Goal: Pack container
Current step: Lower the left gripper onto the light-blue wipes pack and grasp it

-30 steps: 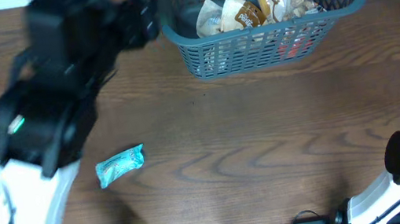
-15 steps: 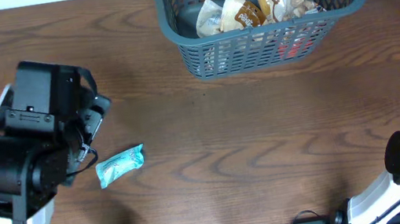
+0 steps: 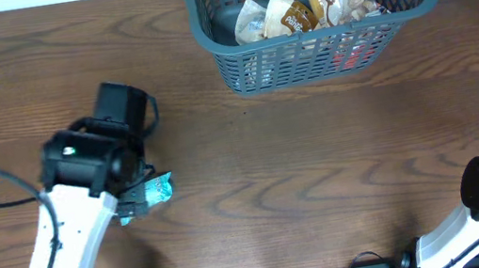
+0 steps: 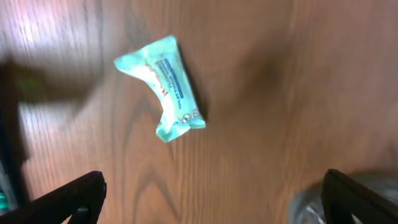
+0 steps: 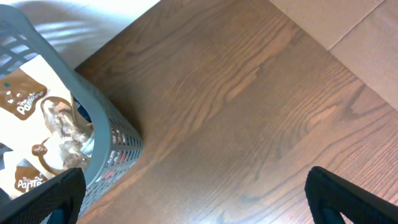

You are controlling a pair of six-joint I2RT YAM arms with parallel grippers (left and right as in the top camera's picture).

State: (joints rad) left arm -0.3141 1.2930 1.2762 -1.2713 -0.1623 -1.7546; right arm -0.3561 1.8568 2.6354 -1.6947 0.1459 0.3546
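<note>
A brown wood-grain table (image 3: 320,160) is bearing the large grey-blue slotted plastic container (image 3: 323,57) at its far edge. My left gripper (image 4: 214,199) is hovering, jaws spread, over a crinkled teal packet (image 4: 165,87) on bare wood. My right gripper (image 5: 199,196), equally spread, is hanging beside the container's wall.

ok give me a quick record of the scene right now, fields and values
container: grey-blue slotted basket at the table's far edge
in container: brown-and-white snack packets
loose item: teal packet flat on the table, outside the container
left gripper: open, teal packet just ahead, nothing between the fingers
right gripper: open, empty, beside the container's corner
</note>
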